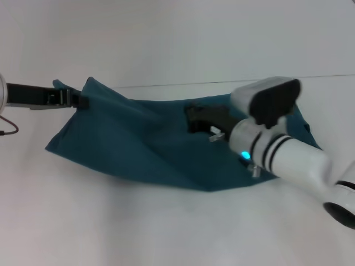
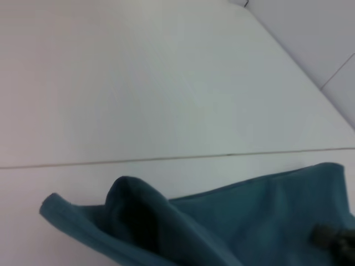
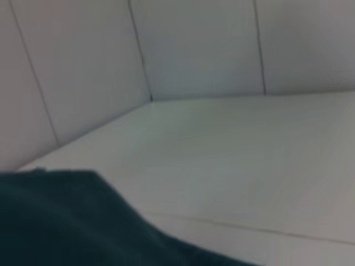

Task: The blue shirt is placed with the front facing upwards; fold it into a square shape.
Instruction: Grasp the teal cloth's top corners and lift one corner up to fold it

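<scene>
Both tools on the blue shirt [image 1: 138,149], left tool [image 1: 77,100] raised at its corner, right tool [image 1: 194,119] lower, mid-cloth.

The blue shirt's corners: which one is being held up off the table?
The blue shirt's far left corner, pinched by the left gripper. The near corners lie flat; the right gripper is over the middle.
</scene>
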`<state>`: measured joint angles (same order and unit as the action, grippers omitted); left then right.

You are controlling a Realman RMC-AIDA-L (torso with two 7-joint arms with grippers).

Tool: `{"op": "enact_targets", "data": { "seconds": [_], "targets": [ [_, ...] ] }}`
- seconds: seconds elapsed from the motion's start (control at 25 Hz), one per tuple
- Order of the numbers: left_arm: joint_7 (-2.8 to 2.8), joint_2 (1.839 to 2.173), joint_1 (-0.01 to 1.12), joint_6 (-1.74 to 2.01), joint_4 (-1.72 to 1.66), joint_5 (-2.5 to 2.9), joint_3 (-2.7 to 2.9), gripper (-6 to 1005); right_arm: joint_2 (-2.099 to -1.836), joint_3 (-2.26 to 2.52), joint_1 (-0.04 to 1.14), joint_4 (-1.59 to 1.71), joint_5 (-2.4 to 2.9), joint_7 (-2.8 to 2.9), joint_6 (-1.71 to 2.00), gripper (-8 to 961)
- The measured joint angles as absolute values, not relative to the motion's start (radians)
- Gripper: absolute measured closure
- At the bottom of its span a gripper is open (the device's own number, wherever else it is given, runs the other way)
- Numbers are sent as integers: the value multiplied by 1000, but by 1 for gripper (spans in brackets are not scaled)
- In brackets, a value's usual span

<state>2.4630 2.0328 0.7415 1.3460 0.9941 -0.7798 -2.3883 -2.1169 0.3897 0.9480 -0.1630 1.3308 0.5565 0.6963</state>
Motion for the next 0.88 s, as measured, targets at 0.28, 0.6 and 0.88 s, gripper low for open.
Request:
{"op": "enact_targets", "data": {
  "seconds": [0.28,0.6,0.88],
  "targets": [
    [2460,2033,738,1346,995,-798,-2387,974,-2121,379,1026,-251,1335,522,595,938],
    [2446,2031,734,1350,994,-837,-2388,974,-2121,238,1065,-299,1504,521,528,932],
    [2431,2027,730,1352,995,-872,-2388,974,-2121,56,1092,-351,1754,522,450,927]
  ]
}}
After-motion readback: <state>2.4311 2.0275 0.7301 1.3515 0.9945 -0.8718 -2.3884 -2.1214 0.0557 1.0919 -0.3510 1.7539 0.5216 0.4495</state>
